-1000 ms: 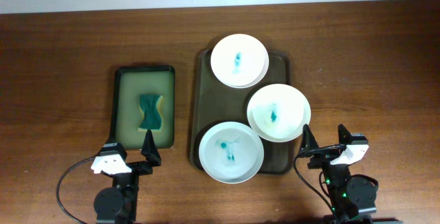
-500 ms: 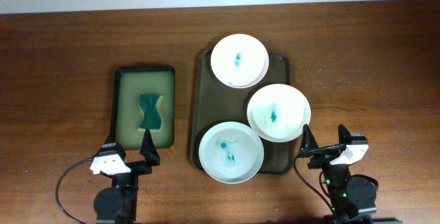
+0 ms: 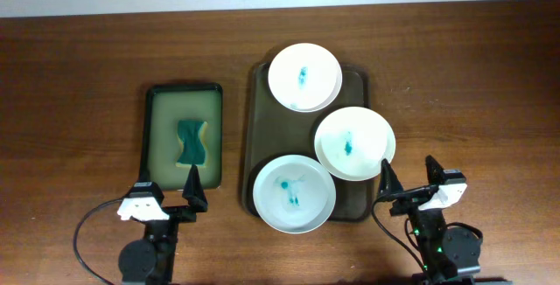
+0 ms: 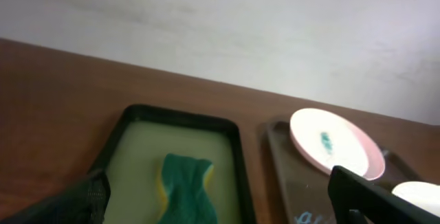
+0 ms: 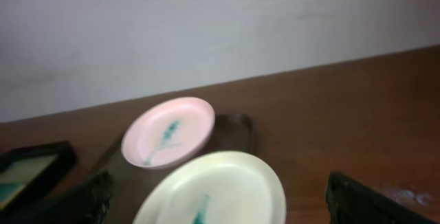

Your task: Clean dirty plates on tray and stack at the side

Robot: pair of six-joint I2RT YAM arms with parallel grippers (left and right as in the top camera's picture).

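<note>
Left fingers (image 3: 192, 193) and right fingers (image 3: 388, 184) gape, seemingly empty; plates (image 3: 372, 136) stained.

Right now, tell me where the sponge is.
In the overhead view the sponge lies inside the small black tray, on the table's left side, left of the larger brown tray.

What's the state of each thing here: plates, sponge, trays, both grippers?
far plate: on the tray, teal stain, uncleaned
middle plate: on the tray, teal stain, uncleaned
near plate: on the tray, teal stain, uncleaned
sponge: lying flat in its tray, untouched
sponge tray: holds only the sponge
brown tray: holds all three plates
left gripper: open, empty
right gripper: open, empty
</note>
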